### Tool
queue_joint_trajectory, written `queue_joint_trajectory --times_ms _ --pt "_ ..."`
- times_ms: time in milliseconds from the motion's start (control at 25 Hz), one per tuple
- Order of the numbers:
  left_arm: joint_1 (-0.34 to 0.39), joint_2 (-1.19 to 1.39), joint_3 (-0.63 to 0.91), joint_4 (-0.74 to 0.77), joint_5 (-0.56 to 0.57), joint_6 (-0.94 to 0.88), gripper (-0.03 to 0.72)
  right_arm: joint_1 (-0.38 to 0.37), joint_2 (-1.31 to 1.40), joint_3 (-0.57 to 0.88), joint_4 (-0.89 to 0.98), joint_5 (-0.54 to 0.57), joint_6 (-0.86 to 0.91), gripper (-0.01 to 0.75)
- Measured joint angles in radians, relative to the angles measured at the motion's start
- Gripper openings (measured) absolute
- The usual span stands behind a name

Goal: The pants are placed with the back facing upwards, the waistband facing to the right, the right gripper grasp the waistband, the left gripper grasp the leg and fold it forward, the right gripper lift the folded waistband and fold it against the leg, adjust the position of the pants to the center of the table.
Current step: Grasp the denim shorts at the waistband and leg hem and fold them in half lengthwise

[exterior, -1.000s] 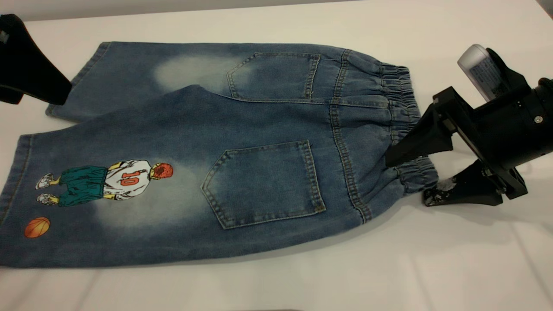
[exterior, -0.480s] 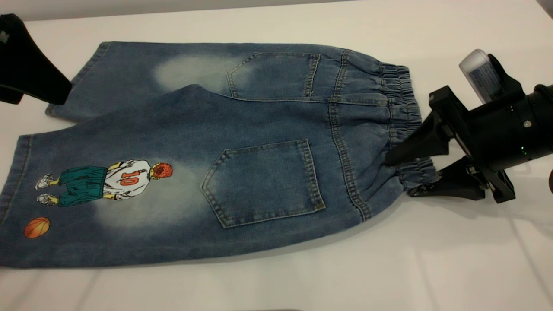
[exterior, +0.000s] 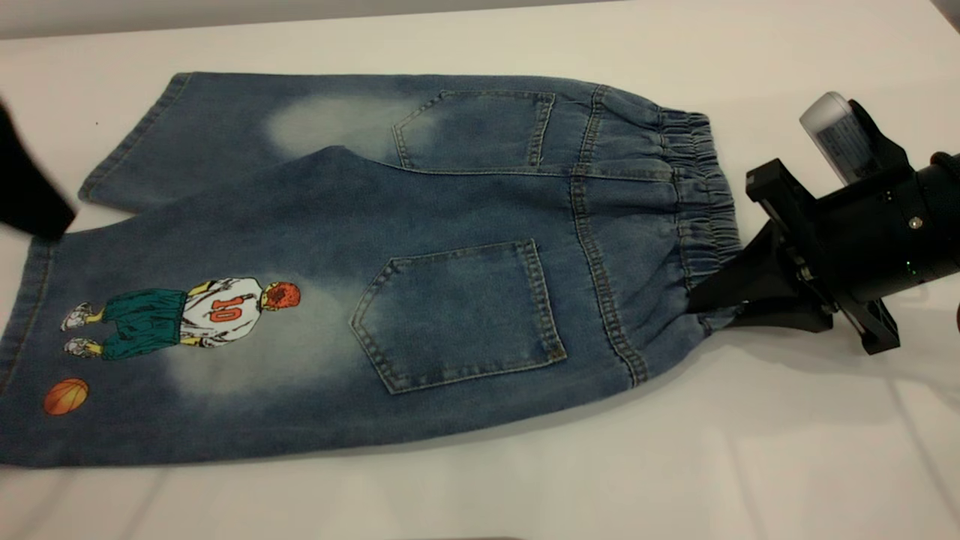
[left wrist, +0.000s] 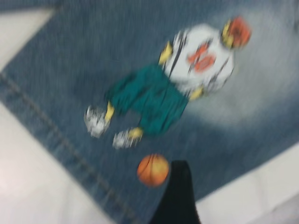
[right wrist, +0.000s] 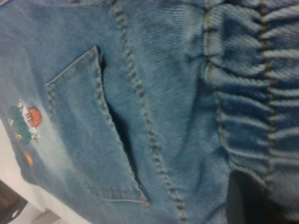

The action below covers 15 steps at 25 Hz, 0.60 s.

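Pants: the pants (exterior: pixel 390 255) are lying flat on the table (exterior: pixel 750 465), back side up, long axis running straight away from the right gripper's fingertips toward the left gripper.
Waistband: the waistband (exterior: pixel 701 202) is pointing at the right gripper, its elastic gathers bunching up where the fingers meet it.
Leg: the leg (exterior: pixel 172 345) with the printed player (exterior: pixel 187 315) and orange ball (exterior: pixel 65 396) is lying at the end farthest from the right gripper, its hem just below the left gripper; the plain leg (exterior: pixel 247 135) is lying alongside it, partly overlapped by it.
Right gripper: the right gripper (exterior: pixel 712 304) is reaching in low and slanting down at the tabletop, its wedge fingers (exterior: pixel 757 289) pressed together and pinching the near corner of the waistband; its black body and whitish cylinder (exterior: pixel 836 135) are trailing behind, tilted up.
Left gripper: the left gripper (exterior: pixel 30 187) is showing only as a blurred dark shape by the printed leg's hem; I cannot tell how its fingers are standing. From its own wrist camera one dark fingertip (left wrist: pixel 180 196) is hanging next to the ball print.
Pockets: the nearer back pocket (exterior: pixel 457 315) is lying just ahead of the right gripper's tips.
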Motion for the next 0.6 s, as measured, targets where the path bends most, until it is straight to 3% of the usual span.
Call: queue_joint_trajectory --times_ms 320,600 --pt "0.0 0.085 0.171 0.324 -0.051 -0.003 0.58 -0.001 0.0 0.0 0.002 0.025 -0.037 0.038" --pt "0.0 0.171 0.22 0.405 -0.295 -0.076 0.58 -0.001 0.0 0.0 0.002 0.026 -0.045 0.038"
